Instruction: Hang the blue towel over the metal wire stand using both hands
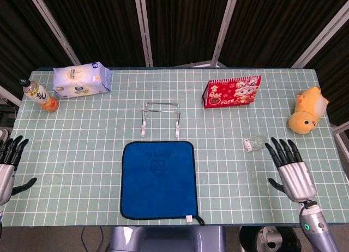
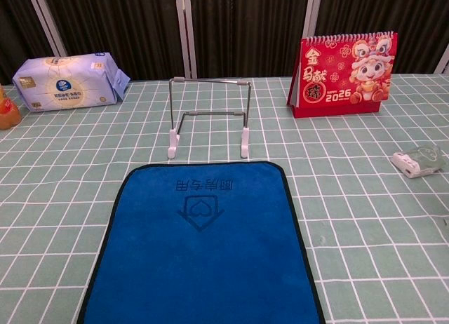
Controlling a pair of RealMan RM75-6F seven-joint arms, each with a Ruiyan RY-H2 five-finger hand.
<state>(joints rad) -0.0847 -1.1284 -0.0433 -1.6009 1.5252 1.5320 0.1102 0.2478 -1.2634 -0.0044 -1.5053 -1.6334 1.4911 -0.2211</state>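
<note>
At the far left edge of the head view the left robot hand (image 1: 6, 163) hovers well above the green gridded surface (image 1: 82, 148), its fingers spread apart and holding nothing; the chest view does not show it. Near the back left corner a small bottle (image 1: 39, 95) with a dark cap stands upright, and just to its right rests a pale blue-and-white soft pack (image 1: 82, 81). In the middle of the surface the metal wire stand (image 1: 160, 120) is upright on its white feet, bare of any cloth. Directly in front of it, close but not touching, the blue towel (image 1: 158, 179) lies flat and spread out, black-edged, with a small white tag at its near right corner; its near edge reaches the front of the surface. Further right and toward the back, a red desk calendar (image 1: 232, 91) stands upright. Ahead of it, a small clear packet (image 1: 254, 143) lies on the grid. Just beside that packet, the right robot hand (image 1: 290, 169) is over the surface with fingers apart and empty, well apart from the towel. Near the right edge sits an orange plush toy (image 1: 308, 110).
</note>
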